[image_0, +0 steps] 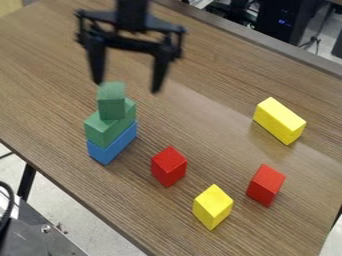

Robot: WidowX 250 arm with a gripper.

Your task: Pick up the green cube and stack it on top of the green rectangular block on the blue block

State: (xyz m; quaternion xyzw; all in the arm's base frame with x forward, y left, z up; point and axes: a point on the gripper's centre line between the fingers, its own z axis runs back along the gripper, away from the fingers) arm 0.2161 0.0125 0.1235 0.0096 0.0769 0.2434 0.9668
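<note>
A brown wood-grain surface (220, 90) stands over a pale speckled floor (70, 220), with a black computer case (287, 20) beyond its far edge. On it rises a stack: a long blue block (112, 146) at the bottom, a long green block (107, 131) on that, and a small green block (111, 102) on top. To its right lie two red blocks, a small yellow block (212, 206) and a long yellow block (279, 120). I hang fingers-down near the stack's top, my black end effector (127, 87) spread wide, gripping nothing.
</note>
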